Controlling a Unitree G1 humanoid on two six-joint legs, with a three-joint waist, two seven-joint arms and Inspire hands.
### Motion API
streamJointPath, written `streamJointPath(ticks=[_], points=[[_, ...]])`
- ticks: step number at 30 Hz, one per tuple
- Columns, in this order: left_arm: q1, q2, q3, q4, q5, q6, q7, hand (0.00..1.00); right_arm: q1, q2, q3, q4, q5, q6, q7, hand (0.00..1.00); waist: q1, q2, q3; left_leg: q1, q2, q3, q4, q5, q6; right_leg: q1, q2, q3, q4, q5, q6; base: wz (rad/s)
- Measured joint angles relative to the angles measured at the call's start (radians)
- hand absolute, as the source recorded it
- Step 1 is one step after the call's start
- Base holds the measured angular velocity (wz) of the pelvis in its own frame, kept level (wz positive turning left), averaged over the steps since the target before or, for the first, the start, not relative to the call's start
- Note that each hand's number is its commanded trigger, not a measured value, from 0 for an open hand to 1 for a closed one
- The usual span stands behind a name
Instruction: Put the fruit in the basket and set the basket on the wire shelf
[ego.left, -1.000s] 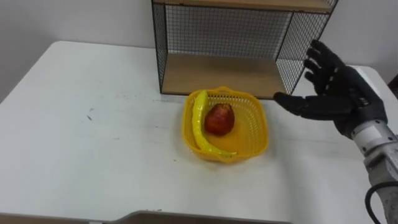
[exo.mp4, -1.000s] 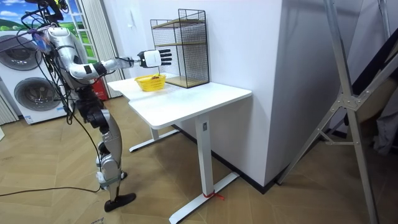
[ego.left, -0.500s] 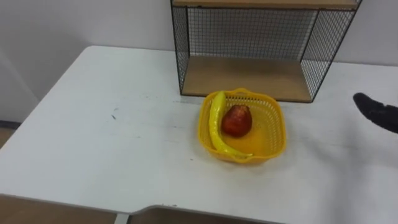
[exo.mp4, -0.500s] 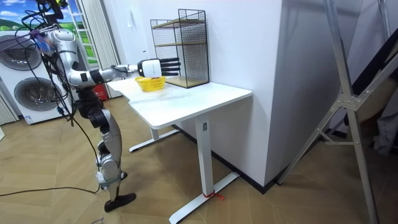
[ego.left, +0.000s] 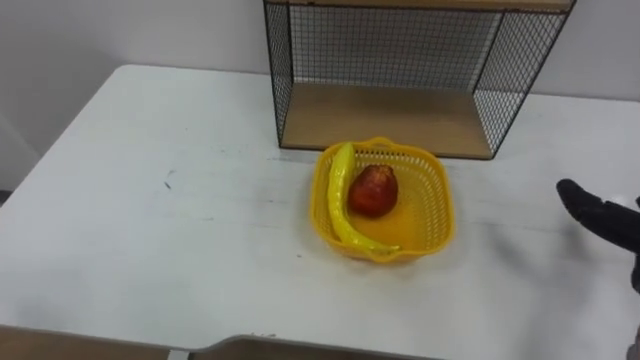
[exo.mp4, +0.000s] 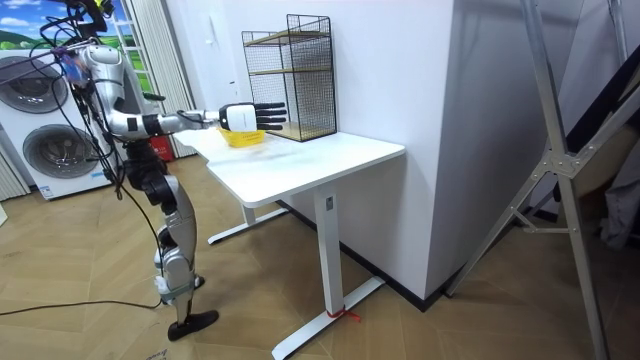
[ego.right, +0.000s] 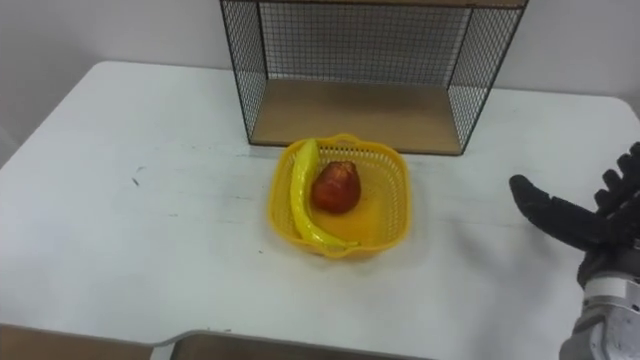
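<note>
The robot is standing at the end of the white counter (ego.left: 150, 200) on the room view's left, stretching its right arm out over the top. The wire shelf (ego.left: 385, 115) is sitting at the back of the counter against the wall, its lower wooden board bare. The yellow basket (ego.left: 441, 196) is resting on the counter just in front of the shelf, not on it. The right hand (ego.right: 588, 228) is hovering to the right of the basket, well apart from it, with the fingers (ego.right: 622, 185) spread wide and released, the thumb pointing toward the basket, holding and touching nothing. The banana (ego.left: 340, 195) is lying inside the basket along its left side, curving round to the front. The red apple (ego.left: 372, 190) is sitting in the basket beside the banana, touching it.
</note>
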Motion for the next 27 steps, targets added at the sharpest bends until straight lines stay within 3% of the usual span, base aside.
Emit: streamJointPath(ticks=[3,5,8,14,17,21,27], points=[[0.000,-0.003,-0.106,-0.053,-0.024,-0.029,-0.069,0.00,0.000,0.013,0.040,0.000,-0.001,-0.012,0.036,0.00,-0.008,0.010,0.0009,0.007,0.000,0.001,0.000,0.000,0.000,0.007,-0.001,0.000,0.001,0.001,0.001,0.00],[0.000,-0.006,-0.152,-0.054,-0.051,-0.030,-0.128,0.00,0.000,0.022,0.072,0.000,0.000,-0.012,0.064,0.00,-0.017,0.023,-0.0001,0.007,0.000,0.003,-0.001,0.000,0.000,0.006,-0.001,0.001,0.002,0.001,0.000,0.00],[-0.003,-0.017,-0.223,-0.054,-0.083,-0.031,-0.223,0.00,0.000,0.025,0.119,0.006,-0.002,-0.012,0.107,0.00,-0.025,0.024,0.0000,0.007,0.001,0.005,-0.001,0.001,0.000,0.003,-0.001,0.003,0.005,0.001,0.000,-0.04],[-0.024,-0.021,-0.368,-0.041,-0.289,-0.047,-0.419,0.00,-0.014,0.028,0.203,0.038,0.063,-0.014,0.155,0.00,-0.026,-0.007,0.0171,0.018,0.001,0.021,-0.002,0.001,0.000,-0.002,0.001,0.026,0.003,0.001,0.001,-0.09],[-0.023,-0.021,-0.434,-0.006,-0.386,-0.046,-0.508,0.00,-0.014,0.030,0.236,0.038,0.120,-0.014,0.186,0.00,-0.026,-0.024,0.0154,0.016,0.001,0.026,-0.002,0.000,0.001,-0.003,0.001,0.029,0.000,0.002,0.002,-0.04],[-0.029,-0.025,-0.462,0.052,-0.441,-0.044,-0.591,0.00,-0.030,0.057,0.243,0.049,0.137,-0.019,0.219,0.00,-0.030,-0.018,0.0174,0.014,0.002,0.029,-0.002,0.000,0.001,-0.003,0.001,0.031,0.002,0.005,0.002,-0.02],[-0.056,-0.056,-0.475,0.139,-0.471,-0.045,-0.697,0.00,-0.052,0.073,0.273,0.085,0.193,-0.023,0.265,0.00,-0.044,0.012,0.0140,0.021,0.004,0.040,-0.011,0.000,0.001,-0.008,0.001,0.030,0.001,0.005,0.002,-0.02]])
